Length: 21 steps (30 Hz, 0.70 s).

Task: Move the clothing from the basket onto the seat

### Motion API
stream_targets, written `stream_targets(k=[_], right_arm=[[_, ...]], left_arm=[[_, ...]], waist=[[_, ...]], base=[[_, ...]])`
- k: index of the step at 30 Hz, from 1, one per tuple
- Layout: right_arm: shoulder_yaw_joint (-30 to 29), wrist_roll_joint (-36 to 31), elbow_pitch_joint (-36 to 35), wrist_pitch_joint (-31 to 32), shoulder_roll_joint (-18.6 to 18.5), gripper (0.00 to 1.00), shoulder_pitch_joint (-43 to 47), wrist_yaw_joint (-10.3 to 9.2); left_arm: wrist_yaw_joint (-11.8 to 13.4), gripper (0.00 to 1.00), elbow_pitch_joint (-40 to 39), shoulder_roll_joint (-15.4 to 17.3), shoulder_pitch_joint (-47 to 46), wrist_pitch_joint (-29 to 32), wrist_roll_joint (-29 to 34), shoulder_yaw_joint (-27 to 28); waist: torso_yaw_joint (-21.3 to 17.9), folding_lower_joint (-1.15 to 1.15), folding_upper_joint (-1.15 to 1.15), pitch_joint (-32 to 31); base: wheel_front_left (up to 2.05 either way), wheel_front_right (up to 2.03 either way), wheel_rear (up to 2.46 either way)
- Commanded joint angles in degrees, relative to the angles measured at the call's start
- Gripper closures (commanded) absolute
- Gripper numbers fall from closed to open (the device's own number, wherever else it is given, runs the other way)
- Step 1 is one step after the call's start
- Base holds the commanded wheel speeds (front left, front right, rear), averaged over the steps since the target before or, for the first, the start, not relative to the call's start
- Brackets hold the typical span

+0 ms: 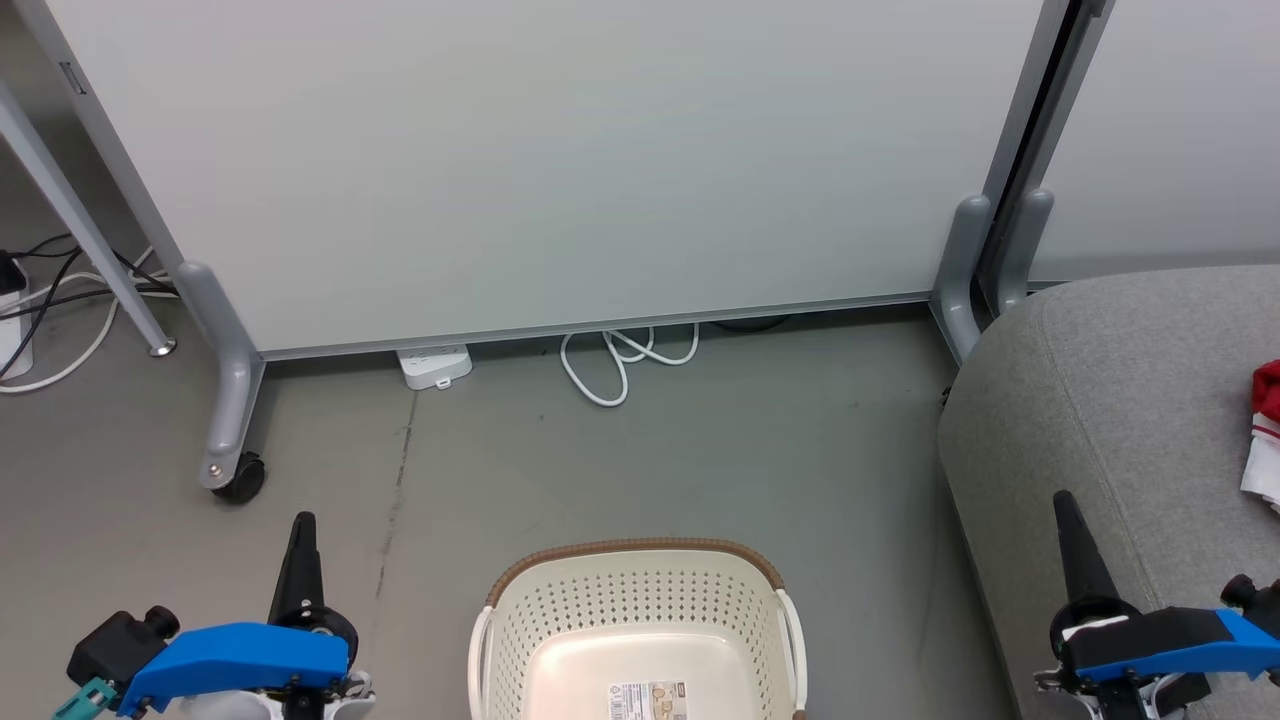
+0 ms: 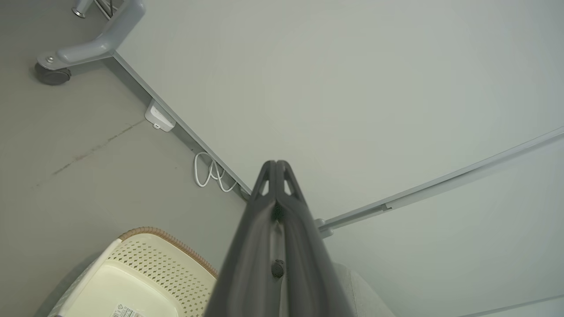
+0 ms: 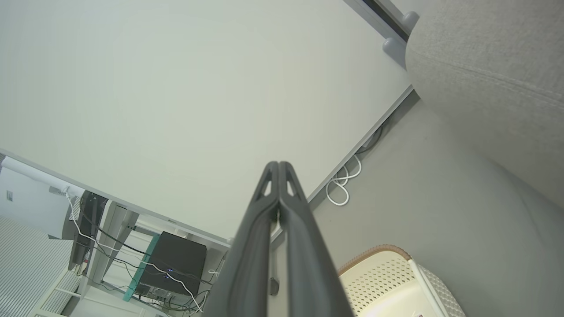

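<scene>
Grey floor [image 1: 700, 450] stretches to a white partition [image 1: 550, 150]. Between our left gripper [image 1: 303, 522] and right gripper [image 1: 1063, 503], both pressed together and holding nothing, the basket [image 1: 640, 557] stands on the floor, its bottom bare as far as we see. The clothing [image 1: 1266, 410], red and white, lies on the seat [image 1: 1100, 400], well back from its rounded corner. We judge it soft, light and limp, best pinched at a raised fold.

floor [image 1: 750, 450]: cream basket [image 1: 640, 598], looped white cable [image 1: 612, 372], power strip [image 1: 436, 366] | grey seat [image 1: 1100, 400]: red clothing [image 1: 1268, 388]
</scene>
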Motion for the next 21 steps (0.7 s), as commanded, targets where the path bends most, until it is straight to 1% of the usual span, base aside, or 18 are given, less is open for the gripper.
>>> stream_targets(k=[1, 21], right_arm=[[-0.1, 1.7, -0.7, 0.4, -0.3, 1.00, -1.4, 0.02], [-0.4, 13.9, -1.3, 3.3, -0.3, 1.00, -1.9, 0.02]], left_arm=[[-0.4, 1.00, -0.7, 0.0, -1.5, 0.3, -1.5, 0.3], [-0.8, 1.00, -1.6, 0.0, -2.0, 3.3, -13.0, 1.8]], waist=[[0.0, 0.00, 0.00, 0.0], [-0.6, 0.00, 0.00, 0.3]], base=[[0.00, 0.00, 0.00], [0.00, 0.00, 0.00]])
